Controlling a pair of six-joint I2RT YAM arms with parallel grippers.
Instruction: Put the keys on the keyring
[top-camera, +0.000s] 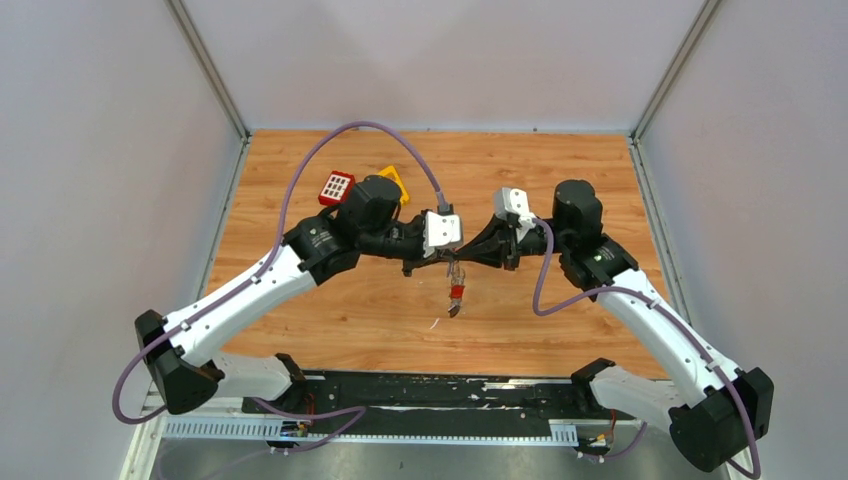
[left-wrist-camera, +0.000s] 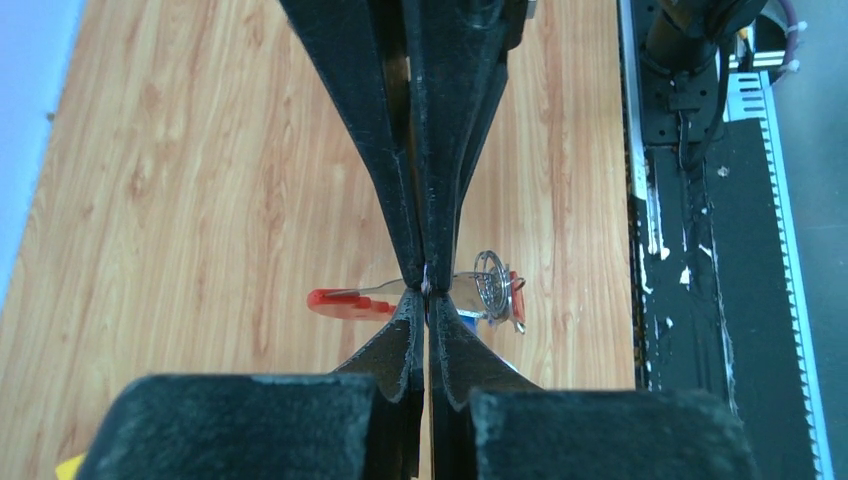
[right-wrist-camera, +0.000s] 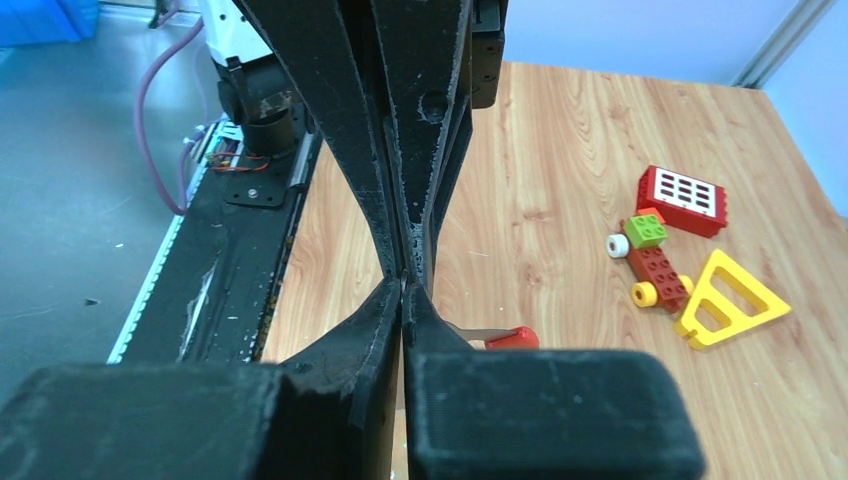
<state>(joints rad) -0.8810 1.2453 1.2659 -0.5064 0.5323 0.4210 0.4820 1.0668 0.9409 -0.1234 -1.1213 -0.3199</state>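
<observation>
Both grippers meet tip to tip above the middle of the table. My left gripper (left-wrist-camera: 428, 298) is shut, and so is my right gripper (right-wrist-camera: 404, 290), which comes in from the top of the left wrist view. They pinch the same thin silver strip. It runs from a red-headed key (left-wrist-camera: 345, 302) on one side to the coiled wire keyring (left-wrist-camera: 490, 280) on the other. A red piece and a bit of blue hang by the ring. From above, the bunch (top-camera: 456, 292) dangles below the joined tips. The right wrist view shows the red key head (right-wrist-camera: 512, 338) beside my right finger.
Toy pieces lie at the far left of the table: a red block with white buttons (right-wrist-camera: 684, 198), a yellow triangular frame (right-wrist-camera: 730, 300), a green block (right-wrist-camera: 646, 230) and a red brick on wheels (right-wrist-camera: 655, 268). A black rail (top-camera: 430, 392) runs along the near edge.
</observation>
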